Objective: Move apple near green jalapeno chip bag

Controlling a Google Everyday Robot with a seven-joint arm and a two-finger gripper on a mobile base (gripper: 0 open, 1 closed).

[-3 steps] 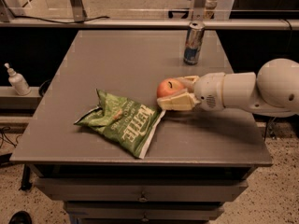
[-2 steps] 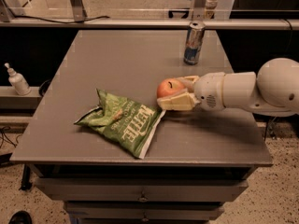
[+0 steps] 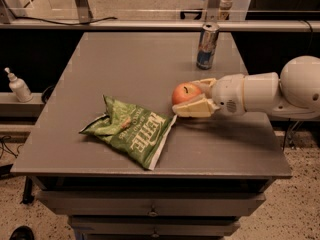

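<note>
Grey and flat, the bench [image 3: 125, 69] fills most of the camera view. A speckled floor shows below it at both sides, and a metal rail [image 3: 150, 25] runs along its far edge. Under the bench top sits a drawer [image 3: 150, 209] with a small handle.

Toward the middle right of the bench, a round red-orange apple [image 3: 184, 91] with a yellowish patch and a short dark stem sits in the cream-coloured two-finger claw [image 3: 186, 99]. The claw reaches in from the right on a thick white arm [image 3: 260, 91]. Its fingers [image 3: 196, 108] are open around the apple, one on the far side and one on the near side, low over the surface. Whether the apple rests on the bench or is just off it, I cannot tell.

Just left of the apple lies a crumpled, flat green foil chip bag [image 3: 131, 133] with large white lettering and a white edge. Its right corner comes up just beside the near finger of the claw.

Behind the apple, near the far edge, a blue-and-silver drink can [image 3: 207, 46] stands upright, apart from the claw. Off the bench at the left, a small white pump bottle [image 3: 19, 86] stands on a lower ledge.
</note>
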